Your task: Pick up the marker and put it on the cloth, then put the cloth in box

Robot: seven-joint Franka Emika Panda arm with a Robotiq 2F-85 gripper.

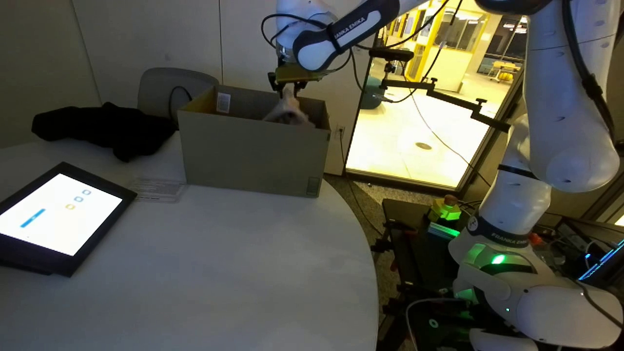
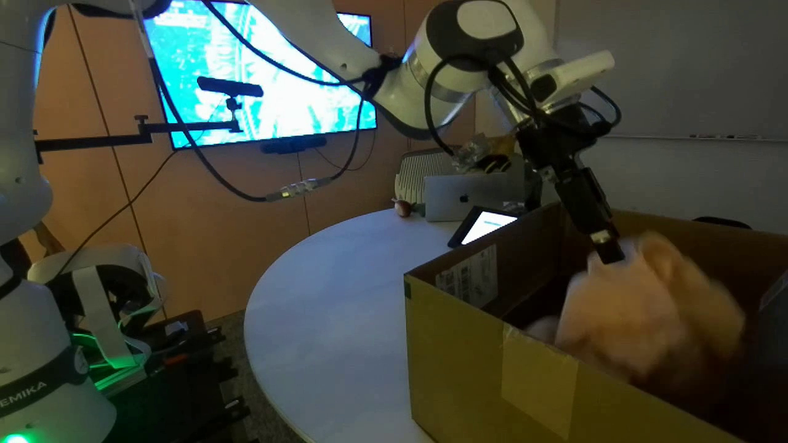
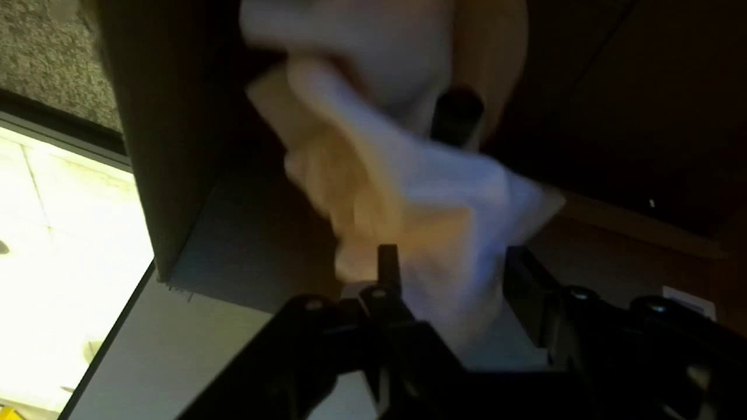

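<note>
In an exterior view the cloth (image 1: 290, 105) is directly below and partly between the parted jaws, inside the right end of the box (image 1: 253, 151) (no clear long axis), so straight-up withdrawal looks best.

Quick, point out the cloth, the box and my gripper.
Cloth (image 2: 628, 311), in an exterior view: middle of its blurred fabric.
Box (image 1: 253, 156), in an exterior view: outer side wall.
Gripper (image 3: 452, 254), in the wrist view: midway between its fingertips.
</note>
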